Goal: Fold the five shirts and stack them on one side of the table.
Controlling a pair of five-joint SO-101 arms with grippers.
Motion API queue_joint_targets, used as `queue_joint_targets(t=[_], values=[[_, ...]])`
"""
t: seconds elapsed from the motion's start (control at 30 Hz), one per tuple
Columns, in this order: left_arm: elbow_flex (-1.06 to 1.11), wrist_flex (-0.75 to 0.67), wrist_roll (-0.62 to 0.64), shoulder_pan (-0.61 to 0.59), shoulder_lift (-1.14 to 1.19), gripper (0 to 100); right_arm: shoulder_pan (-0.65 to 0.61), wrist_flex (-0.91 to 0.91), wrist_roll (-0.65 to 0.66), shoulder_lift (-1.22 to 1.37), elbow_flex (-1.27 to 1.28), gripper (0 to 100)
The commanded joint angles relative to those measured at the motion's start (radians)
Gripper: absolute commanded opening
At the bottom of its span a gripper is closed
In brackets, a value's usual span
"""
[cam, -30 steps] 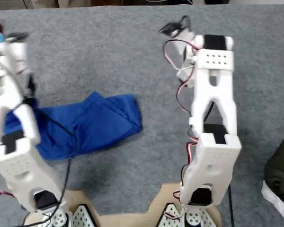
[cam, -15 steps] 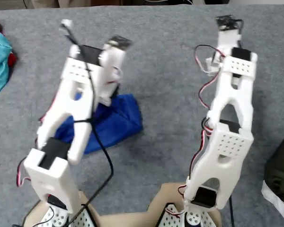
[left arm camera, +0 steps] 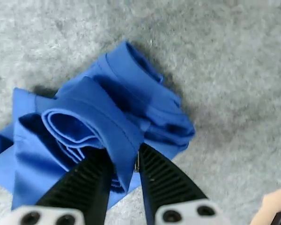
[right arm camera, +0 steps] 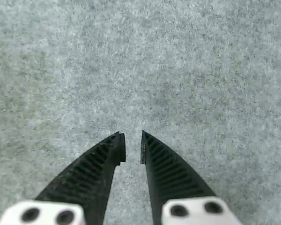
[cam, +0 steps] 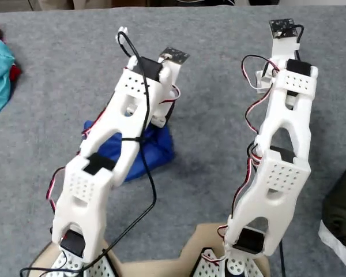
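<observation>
Mid-fold, by the look of it: the left claw point(left arm camera: 124, 157) pinched a fold of the blue shirt point(left arm camera: 107, 105) bunched on the table point(right arm camera: 187, 56), the right claw point(right arm camera: 131, 146) hung narrowly parted and empty, and next that fold likely needed carrying across and laying flat.

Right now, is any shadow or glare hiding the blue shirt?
High view: flat light, no glare, but the left arm covers much of the blue shirt. Left wrist view: dark shadow inside the folds at the left gripper. Right wrist view: evenly lit carpet under the right gripper.
</observation>
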Motion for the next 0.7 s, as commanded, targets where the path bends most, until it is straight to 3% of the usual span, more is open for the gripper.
queue_joint_targets(t=[0.0, 0.13, 0.37, 0.67], values=[[-0.081, 0.011, 0.015, 0.005, -0.004, 2, 0.008, -0.017, -0.006, -0.005, -0.004, 8.1], [-0.081, 0.011, 0.011, 0.009, -0.004, 4, 0.008, -0.017, -0.006, -0.005, -0.004, 8.1], [-0.091, 0.012, 0.015, -0.043, -0.054, 22, -0.042, 0.035, 0.069, -0.012, -0.005, 8.1], [-0.066, 0.011, 0.008, -0.367, -0.193, 22, -0.156, 0.196, 0.161, -0.134, -0.007, 8.1]])
